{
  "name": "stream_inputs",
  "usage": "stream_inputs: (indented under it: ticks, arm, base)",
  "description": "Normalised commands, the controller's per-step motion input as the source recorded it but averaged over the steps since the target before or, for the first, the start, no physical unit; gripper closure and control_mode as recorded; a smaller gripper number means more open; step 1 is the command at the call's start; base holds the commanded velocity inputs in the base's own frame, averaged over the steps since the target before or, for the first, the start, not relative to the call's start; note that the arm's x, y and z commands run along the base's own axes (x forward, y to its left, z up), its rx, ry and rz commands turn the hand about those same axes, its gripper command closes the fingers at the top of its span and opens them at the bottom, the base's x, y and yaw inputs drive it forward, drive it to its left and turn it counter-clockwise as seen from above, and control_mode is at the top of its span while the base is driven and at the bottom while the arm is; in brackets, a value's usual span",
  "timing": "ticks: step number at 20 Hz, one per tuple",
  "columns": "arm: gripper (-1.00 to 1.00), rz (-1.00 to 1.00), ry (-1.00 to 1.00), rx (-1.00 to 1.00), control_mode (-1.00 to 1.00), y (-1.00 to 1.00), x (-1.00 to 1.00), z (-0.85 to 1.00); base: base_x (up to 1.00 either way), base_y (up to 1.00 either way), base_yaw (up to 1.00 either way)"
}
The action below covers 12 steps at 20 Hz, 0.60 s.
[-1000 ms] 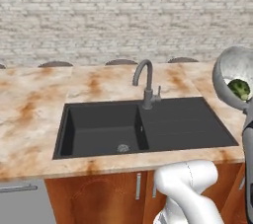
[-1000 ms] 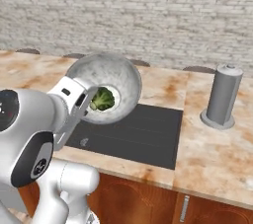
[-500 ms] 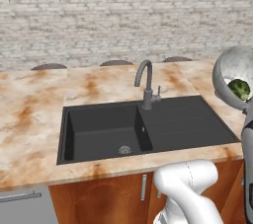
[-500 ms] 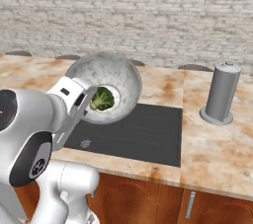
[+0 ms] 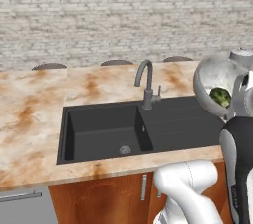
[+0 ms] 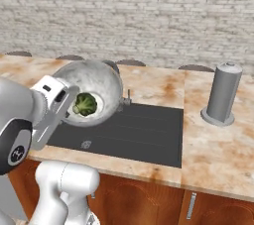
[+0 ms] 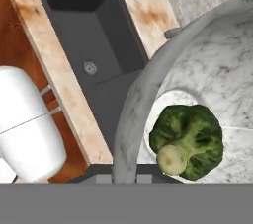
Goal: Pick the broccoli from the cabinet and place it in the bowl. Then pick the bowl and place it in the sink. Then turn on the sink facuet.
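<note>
My gripper [image 6: 68, 106] is shut on the rim of the whitish-grey mottled bowl [image 6: 101, 84], holding it in the air, tipped on its side. The dark green broccoli [image 6: 85, 104] lies inside the bowl [image 7: 134, 100], and the hand view shows the broccoli [image 7: 189, 137] close up against the bowl's inner wall. In the left base view the bowl [image 5: 209, 81] with the broccoli [image 5: 221, 96] hangs over the right end of the black sink [image 5: 67, 135]. The arched grey sink facuet [image 5: 147, 83] stands behind the basin. The cabinet is in view.
A fat grey upright cylinder [image 6: 222, 94] stands on the marbled counter [image 6: 218, 144] right of the sink [image 6: 149, 140]. Brown drawer fronts [image 5: 104, 201] run below the counter. A brick wall [image 5: 123, 16] closes off the back.
The whole picture has shifted slightly, so the base has moved a little. The bowl with the broccoli stays held but has moved a little to the left.
</note>
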Motion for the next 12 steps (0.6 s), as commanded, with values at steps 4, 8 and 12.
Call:
stream_inputs:
  ticks: [4,8,12]
  arm:
    - [1.0,-0.09,0.28,0.0,-1.0,1.0,0.06,-0.06]
    - [1.0,-0.08,0.22,0.0,-1.0,0.87,-0.07,-0.06]
    - [1.0,-0.03,0.17,0.0,-1.0,0.81,0.02,-0.23]
  base:
    - [0.0,0.0,0.0]
    - [0.0,0.0,0.0]
    - [0.0,0.0,0.0]
